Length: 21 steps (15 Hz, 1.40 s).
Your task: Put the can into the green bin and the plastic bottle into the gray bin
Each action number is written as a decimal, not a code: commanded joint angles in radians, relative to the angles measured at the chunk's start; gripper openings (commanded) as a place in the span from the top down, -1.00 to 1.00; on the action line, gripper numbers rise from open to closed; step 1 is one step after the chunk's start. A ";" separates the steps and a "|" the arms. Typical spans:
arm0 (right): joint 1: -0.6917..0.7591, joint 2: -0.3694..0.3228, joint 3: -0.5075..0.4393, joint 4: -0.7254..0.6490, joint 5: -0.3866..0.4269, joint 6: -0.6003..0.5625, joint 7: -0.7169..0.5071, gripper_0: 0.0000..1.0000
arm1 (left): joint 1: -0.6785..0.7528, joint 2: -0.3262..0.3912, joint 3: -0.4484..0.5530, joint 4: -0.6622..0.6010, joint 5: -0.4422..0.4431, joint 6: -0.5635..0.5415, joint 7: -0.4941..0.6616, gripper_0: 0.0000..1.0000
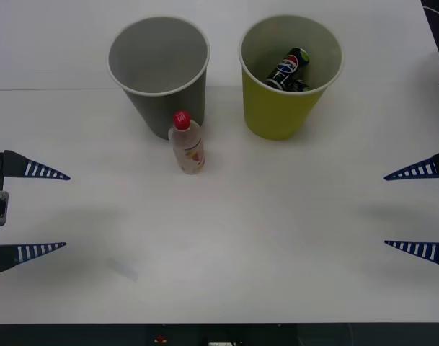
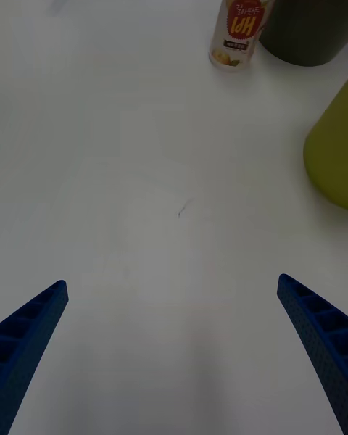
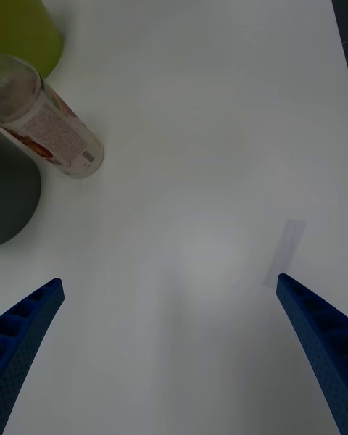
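Left claw (image 1: 66,210): nearest the camera, at the left edge of the front view, low on the frame; blue ribbed fingers spread wide, nothing between them, hovering over bare tabletop (image 1: 233,245)
Right claw (image 1: 384,210): at the right edge of the front view, mirror of the left; fingers likewise spread wide and empty
Tape mark (image 1: 123,269): faint pale strip on the tabletop, lower left of the front view, just beside the left claw; not a task item
Plastic bottle (image 1: 187,144): upright on the tabletop, centre-left of the front view, red cap up; stands just in front of the gray bin, whether touching its wall cannot be told; in the left wrist view (image 3: 51,123) it stands between gray wall and green wall
Gray bin (image 1: 158,68): upper left of centre in the front view, upright, interior bare, nothing in it
Green bin (image 1: 287,108): upper right of centre, upright, apart from the gray bin
Can (image 1: 288,69): inside the green bin, leaning tilted against the far inner wall, logo facing up
Step in hand (judgement): can half of the task looks finished; bottle half not begun, neither claw near it
Next move (judgement): a claw reaches in to the bottle, closes around its body below the cap, lifts it above the gray rim, releases it inside
Choice of arm (judgement): bottle lies left of centre, so the left claw seems the shorter reach
Risk (judgement): bottle is narrow and close to the gray wall; a finger could nudge the bin or topple the bottle
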State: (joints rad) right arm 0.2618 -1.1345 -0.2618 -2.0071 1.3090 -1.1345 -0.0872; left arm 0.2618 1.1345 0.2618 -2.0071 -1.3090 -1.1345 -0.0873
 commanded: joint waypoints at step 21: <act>0.000 0.000 0.000 0.000 0.000 0.000 0.000 -1.00 | 0.297 0.116 -0.153 -0.090 0.389 0.581 0.261 -1.00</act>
State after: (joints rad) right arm 0.2618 -1.1345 -0.2618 -2.0071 1.3090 -1.1345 -0.0872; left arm 0.5441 1.2371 0.1312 -2.0882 -0.9675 -0.5963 0.1773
